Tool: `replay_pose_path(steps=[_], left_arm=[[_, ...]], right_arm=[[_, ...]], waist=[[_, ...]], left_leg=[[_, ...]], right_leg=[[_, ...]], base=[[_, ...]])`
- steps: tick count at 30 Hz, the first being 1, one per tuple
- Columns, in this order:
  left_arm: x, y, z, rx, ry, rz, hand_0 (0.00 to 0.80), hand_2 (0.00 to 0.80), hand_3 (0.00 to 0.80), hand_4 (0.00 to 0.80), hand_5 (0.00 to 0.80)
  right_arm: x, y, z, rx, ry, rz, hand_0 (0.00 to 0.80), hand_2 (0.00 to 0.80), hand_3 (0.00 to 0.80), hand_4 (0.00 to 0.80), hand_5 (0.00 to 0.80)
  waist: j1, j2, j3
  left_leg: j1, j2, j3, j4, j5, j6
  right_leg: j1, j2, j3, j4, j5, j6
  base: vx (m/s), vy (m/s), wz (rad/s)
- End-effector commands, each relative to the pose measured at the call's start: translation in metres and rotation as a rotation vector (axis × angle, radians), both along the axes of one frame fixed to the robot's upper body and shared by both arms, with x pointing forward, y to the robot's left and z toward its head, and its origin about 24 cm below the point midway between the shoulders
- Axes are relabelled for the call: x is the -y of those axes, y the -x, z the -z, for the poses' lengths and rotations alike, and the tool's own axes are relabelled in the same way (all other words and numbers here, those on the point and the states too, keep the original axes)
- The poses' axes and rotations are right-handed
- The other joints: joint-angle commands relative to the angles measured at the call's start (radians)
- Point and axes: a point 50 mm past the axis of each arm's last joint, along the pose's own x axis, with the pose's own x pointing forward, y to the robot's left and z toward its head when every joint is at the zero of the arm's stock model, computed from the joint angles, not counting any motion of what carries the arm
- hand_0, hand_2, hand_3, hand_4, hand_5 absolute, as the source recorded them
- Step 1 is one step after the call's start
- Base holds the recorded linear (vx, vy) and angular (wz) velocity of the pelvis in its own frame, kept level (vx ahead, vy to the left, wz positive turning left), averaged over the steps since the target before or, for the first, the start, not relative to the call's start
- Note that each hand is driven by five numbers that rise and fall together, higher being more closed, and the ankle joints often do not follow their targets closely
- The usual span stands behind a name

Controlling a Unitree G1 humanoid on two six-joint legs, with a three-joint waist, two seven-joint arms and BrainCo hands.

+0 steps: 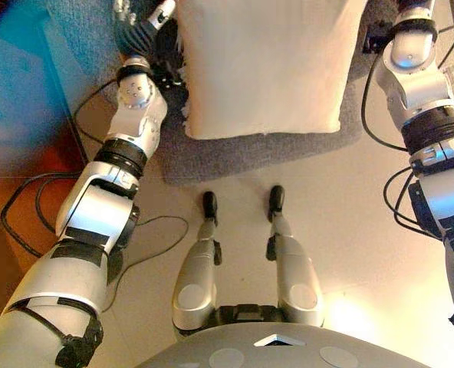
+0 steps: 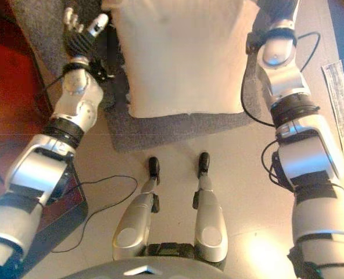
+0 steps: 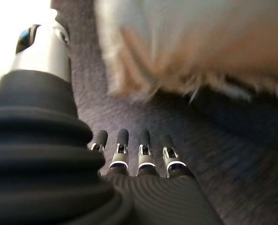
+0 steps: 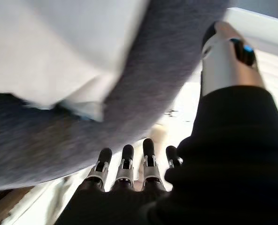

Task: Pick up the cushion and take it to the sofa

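Cream cushion [image 1: 267,65] sits on grey armchair [image 1: 212,157], betw. both arms. Left hand [image 2: 82,26] hangs just beside cushion's left edge; eye views show its fingers relaxed, holding nothing. Left wrist view adds: fingers [image 3: 122,147] straight by armchair, cushion's fringed corner apart from them. Right hand [image 4: 129,173] is out of the eye views; only its wrist view shows it, fingers straight, empty, near armchair edge.
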Motion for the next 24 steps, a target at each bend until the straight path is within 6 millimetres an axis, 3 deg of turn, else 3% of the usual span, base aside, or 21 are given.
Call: replay_pose_path(steps=[1,8,11,13,16,18,21,24], left_arm=[[-0.031,0.010,-0.002,0.060,-0.020,-0.054,0.000,0.000,0.000,0.000,0.000],[-0.069,0.028,0.016,0.057,0.017,-0.148,0.000,0.000,0.000,0.000,0.000],[-0.083,0.041,0.032,0.052,0.026,-0.181,0.000,0.000,0.000,0.000,0.000],[-0.094,0.053,0.057,0.002,0.045,-0.198,0.000,0.000,0.000,0.000,0.000],[-0.102,0.076,0.111,-0.148,0.065,-0.203,0.000,0.000,0.000,0.000,0.000],[-0.100,0.097,0.153,-0.281,0.060,-0.203,0.000,0.000,0.000,0.000,0.000],[-0.094,0.138,0.218,-0.504,0.126,-0.191,0.000,0.000,0.000,0.000,0.000],[-0.088,0.179,0.267,-0.716,0.181,-0.210,0.000,0.000,0.000,0.000,0.000]], right_arm=[[0.016,0.014,-0.019,0.115,0.053,-0.001,0.000,0.000,0.000,0.000,0.000],[0.043,0.024,-0.008,0.125,0.034,0.055,0.000,0.000,0.000,0.000,0.000],[0.056,0.035,0.013,0.118,0.007,0.067,0.000,0.000,0.000,0.000,0.000],[0.062,0.043,0.039,0.071,-0.005,0.061,0.000,0.000,0.000,0.000,0.000],[0.073,0.058,0.094,-0.067,-0.029,0.074,0.000,0.000,0.000,0.000,0.000],[0.078,0.073,0.144,-0.196,-0.069,0.075,0.000,0.000,0.000,0.000,0.000],[0.096,0.110,0.221,-0.414,-0.184,0.130,0.000,0.000,0.000,0.000,0.000],[0.105,0.148,0.284,-0.630,-0.294,0.207,0.000,0.000,0.000,0.000,0.000]], waist=[[0.022,-0.010,-0.074],[0.040,-0.006,-0.129],[0.045,-0.012,-0.155],[0.044,-0.015,-0.172],[0.041,-0.020,-0.195],[0.037,-0.023,-0.213],[0.036,-0.025,-0.242],[0.034,-0.031,-0.278]], left_leg=[[-0.040,-0.024,0.004,0.122,-0.146,-0.014],[0.013,-0.029,0.004,0.115,-0.158,-0.015],[0.040,-0.027,0.000,0.105,-0.165,-0.014],[0.066,-0.024,-0.004,0.095,-0.169,-0.014],[0.110,-0.020,-0.007,0.082,-0.172,-0.011],[0.144,-0.016,-0.008,0.070,-0.170,-0.008],[0.203,-0.009,-0.011,0.048,-0.163,-0.001],[0.255,-0.007,-0.014,0.027,-0.156,0.004]], right_leg=[[-0.057,-0.101,-0.011,0.156,-0.151,0.084],[0.006,-0.114,-0.035,0.146,-0.169,0.082],[0.039,-0.109,-0.047,0.137,-0.178,0.079],[0.069,-0.101,-0.053,0.128,-0.183,0.076],[0.124,-0.091,-0.060,0.110,-0.187,0.072],[0.166,-0.083,-0.067,0.095,-0.187,0.069],[0.233,-0.070,-0.077,0.072,-0.183,0.064],[0.286,-0.061,-0.081,0.058,-0.176,0.063]], base=[[0.060,0.051,0.04],[0.056,0.045,0.06],[0.060,-0.005,0.13],[0.061,-0.016,0.09],[0.044,-0.014,0.09],[0.055,-0.024,0.13],[0.065,-0.034,0.11],[0.083,-0.033,0.04]])
